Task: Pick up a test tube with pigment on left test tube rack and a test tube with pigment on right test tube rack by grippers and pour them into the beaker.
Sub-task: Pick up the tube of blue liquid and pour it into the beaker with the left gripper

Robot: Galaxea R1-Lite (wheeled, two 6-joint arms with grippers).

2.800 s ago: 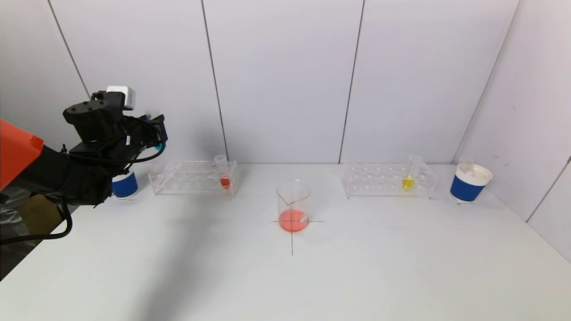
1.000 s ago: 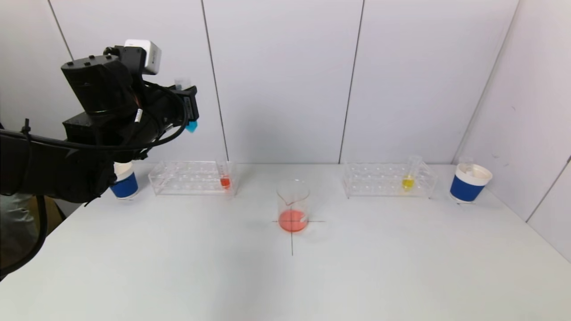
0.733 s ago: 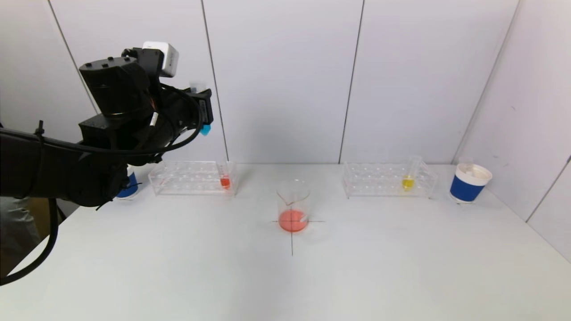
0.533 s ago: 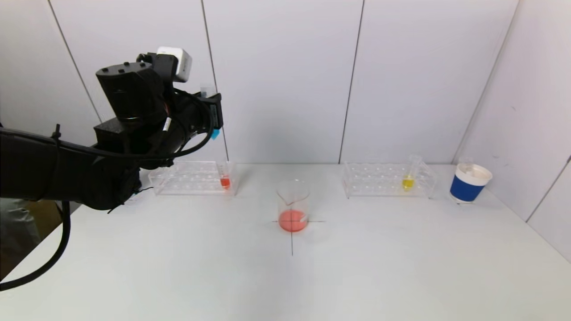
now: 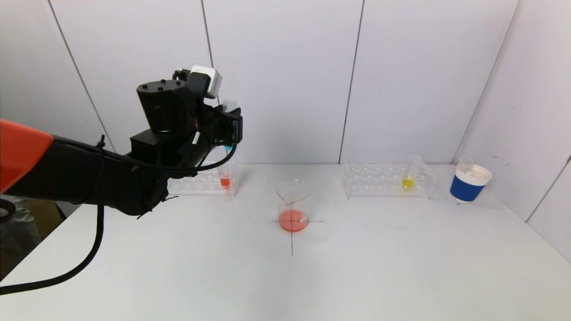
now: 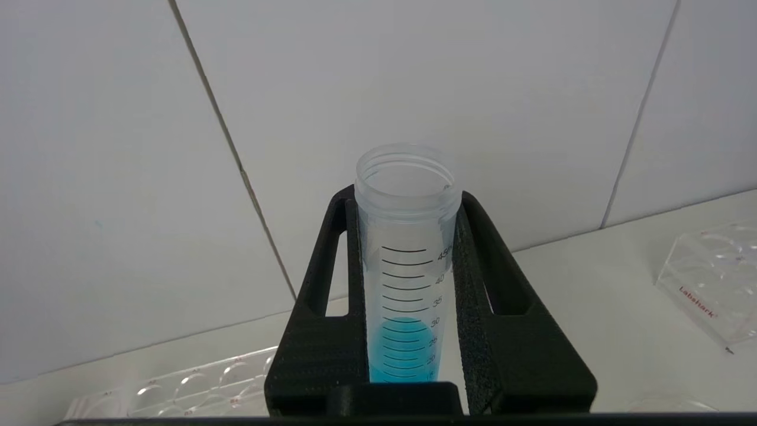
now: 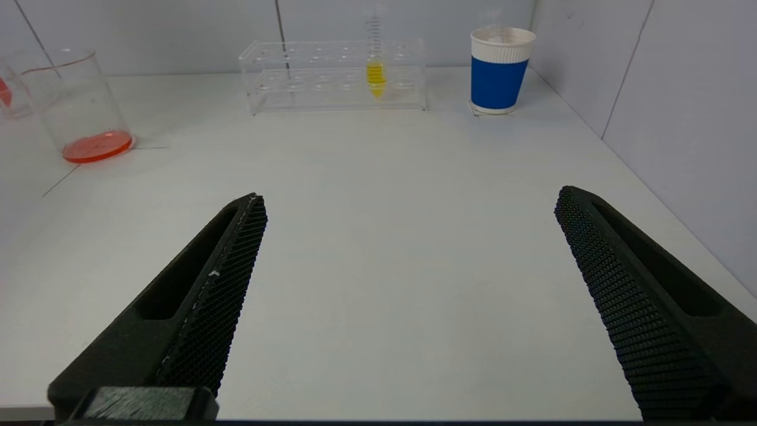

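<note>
My left gripper (image 5: pixel 231 125) is shut on an upright clear test tube with blue pigment (image 6: pixel 406 284), held high above the right end of the left rack (image 5: pixel 203 182). A tube with red pigment (image 5: pixel 225 178) stands in that rack. The beaker (image 5: pixel 293 205) with red liquid sits at the table centre on a cross mark; it also shows in the right wrist view (image 7: pixel 74 103). A tube with yellow pigment (image 5: pixel 408 178) stands in the right rack (image 5: pixel 387 180). My right gripper (image 7: pixel 408 207) is open and empty, well above the near table, out of the head view.
A blue and white paper cup (image 5: pixel 469 183) stands at the far right beside the right rack. The left arm hides the left end of the left rack. White wall panels stand close behind the racks and along the right side.
My left arm has carried the blue tube to the right and toward the table centre, from near the left cup to above the left rack's right end. The left cup is now hidden behind it.
</note>
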